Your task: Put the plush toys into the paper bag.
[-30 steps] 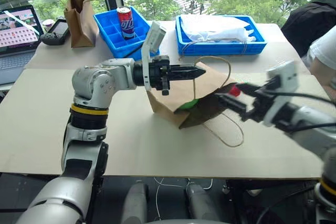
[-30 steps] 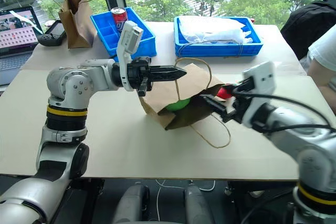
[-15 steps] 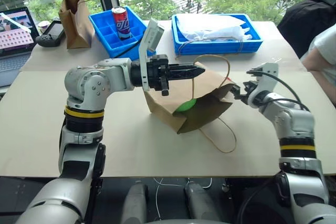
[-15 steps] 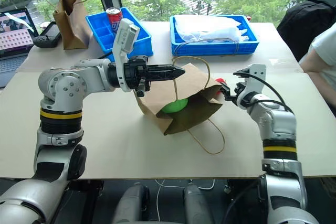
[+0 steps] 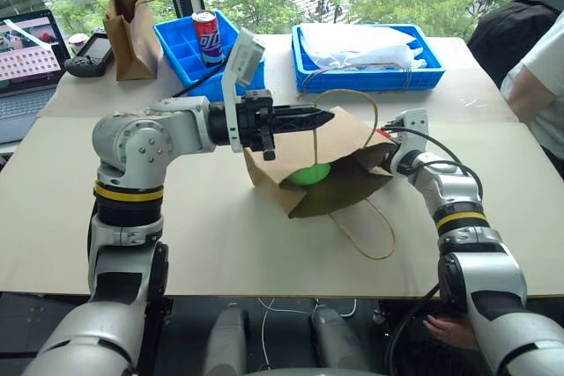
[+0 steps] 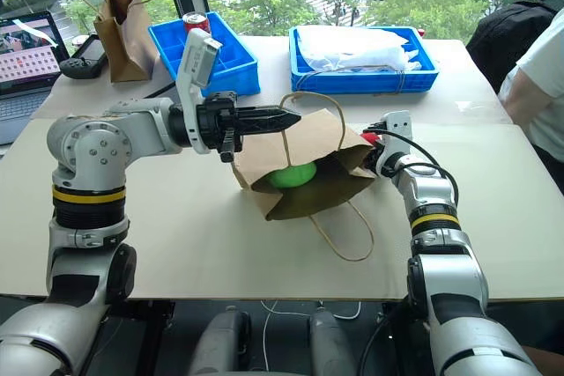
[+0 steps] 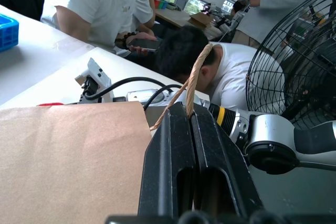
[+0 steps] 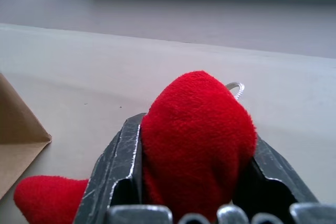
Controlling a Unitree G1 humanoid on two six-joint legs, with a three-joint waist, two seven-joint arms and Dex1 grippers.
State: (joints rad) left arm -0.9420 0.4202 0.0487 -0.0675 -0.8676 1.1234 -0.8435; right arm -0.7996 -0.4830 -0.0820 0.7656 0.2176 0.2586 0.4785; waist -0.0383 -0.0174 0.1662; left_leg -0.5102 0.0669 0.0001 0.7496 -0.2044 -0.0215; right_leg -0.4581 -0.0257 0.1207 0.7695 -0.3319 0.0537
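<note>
The wide paper bag [image 5: 352, 136] lies on its side in the middle of the table, mouth toward me. My left gripper [image 5: 322, 116] is shut on its upper twine handle [image 7: 197, 74] and holds the top edge up. The light-green plush toy [image 5: 310, 173] sits inside the bag. At the bag's right corner my right gripper [image 5: 388, 143] is low over the table, pointing away from me. Its fingers [image 8: 118, 150] are closed around the red plush toy [image 8: 197, 124], which bulges out between them. A bit of red [image 6: 370, 136] peeks past the bag's edge.
The bag's second handle loop [image 5: 374, 235] trails on the table toward me. At the back are a narrow darker paper bag [image 5: 129, 19], a blue compartment tray [image 5: 189, 63] holding a red can [image 5: 209, 37], and a blue tray [image 5: 366, 81] with white plastic. A laptop [image 5: 22, 50] is far left. A person [image 5: 538, 85] sits at the right.
My right gripper has gone forward and down to the bag's right corner and closed on the red plush toy. My left gripper keeps hold of the handle in about the same place.
</note>
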